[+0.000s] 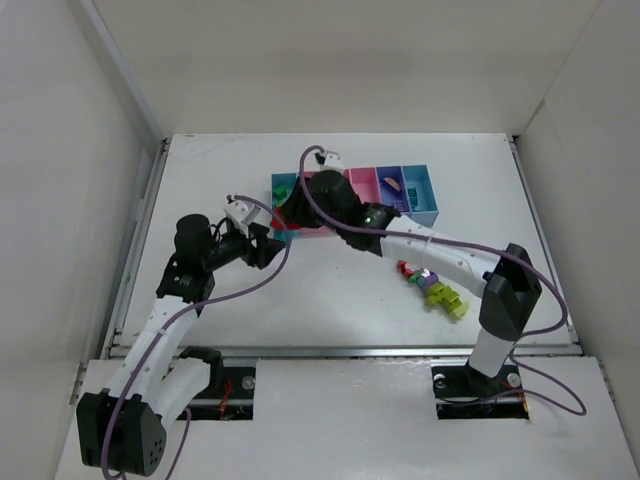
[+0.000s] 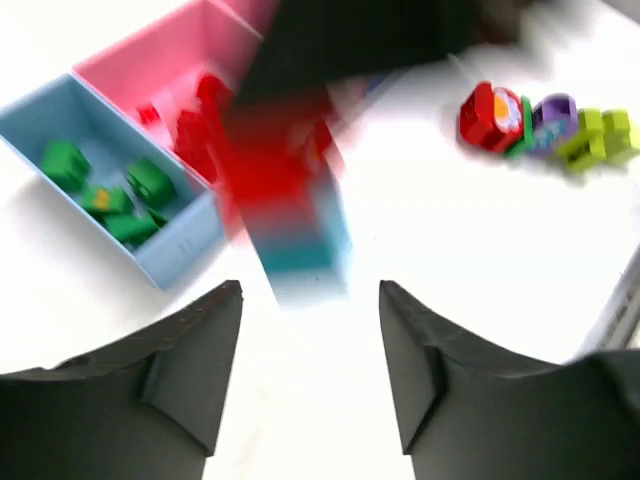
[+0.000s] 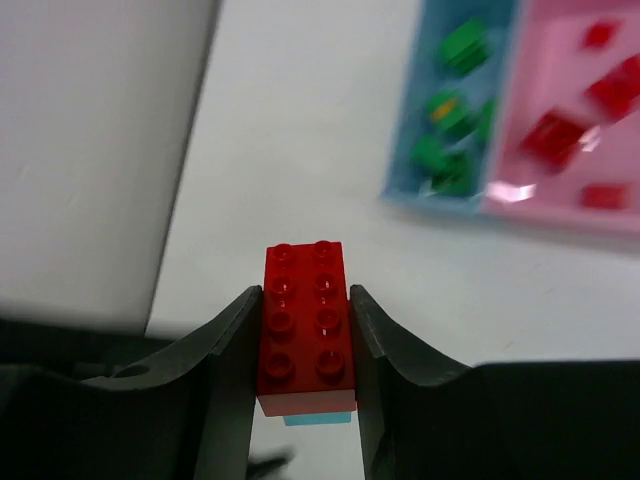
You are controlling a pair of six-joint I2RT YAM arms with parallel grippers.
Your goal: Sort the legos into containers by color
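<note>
Eight round studs top the glossy red brick (image 3: 306, 325) between right jaws.

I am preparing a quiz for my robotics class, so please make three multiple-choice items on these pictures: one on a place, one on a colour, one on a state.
1. Where does the group of green legos lie?
A. in the light blue bin
B. in the pink bin
C. on the left arm's base

2. What colour is the studded brick in the right gripper?
A. purple
B. red
C. lime

3. How is the left gripper?
A. shut on a green lego
B. shut on a purple lego
C. open, holding nothing

Key: 1 A, they sit inside its blue walls; 2 B, red studs show in its grip; 3 C, its jaws stand apart with nothing between.
</note>
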